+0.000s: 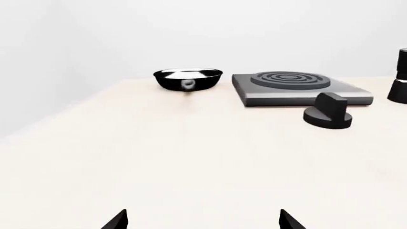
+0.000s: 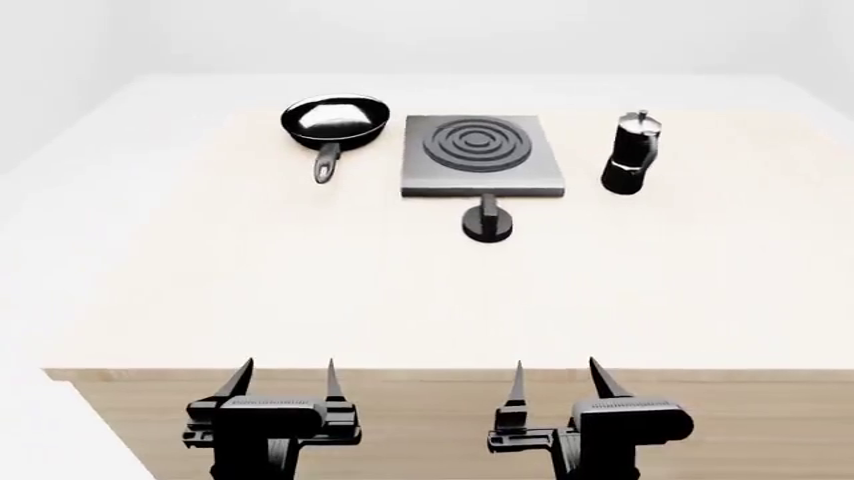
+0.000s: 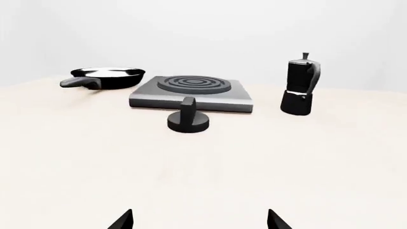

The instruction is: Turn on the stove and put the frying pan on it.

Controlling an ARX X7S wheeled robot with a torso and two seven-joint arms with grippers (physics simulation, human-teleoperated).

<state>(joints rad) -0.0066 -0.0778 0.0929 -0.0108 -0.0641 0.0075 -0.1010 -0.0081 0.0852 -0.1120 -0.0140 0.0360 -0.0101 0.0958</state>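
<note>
grippers: left black two-fingered gripper [image 2: 283, 385] and right black two-fingered gripper [image 2: 557, 385] at the table's near edge, jaws spread wide, holding nothing
table: pale wooden tabletop [image 2: 267, 290]
stove: flat dark grey square slab with ring burner [image 2: 481, 153], mid-far
pan: glossy black round frying pan [image 2: 334, 122], just left of stove, handle toward robot
pot: black-and-silver moka pot [image 2: 629, 152], right of stove
knob: small round black knob [image 2: 487, 220], just before stove

- Frying pan [image 2: 335, 120]: glossy black outside, shiny silver-white inside, black handle.
- Stove [image 2: 482, 155]: dark grey slab, darker concentric rings on top.
- Knob [image 2: 487, 222], at the stove's 6 o'clock: plain black.
- Moka pot [image 2: 630, 153], at the stove's 3 o'clock: black with silver trim.
- Table [image 2: 267, 280]: pale cream top, light wood front edge.
- Left gripper [image 2: 284, 385] and right gripper [image 2: 557, 385]: black.
</note>
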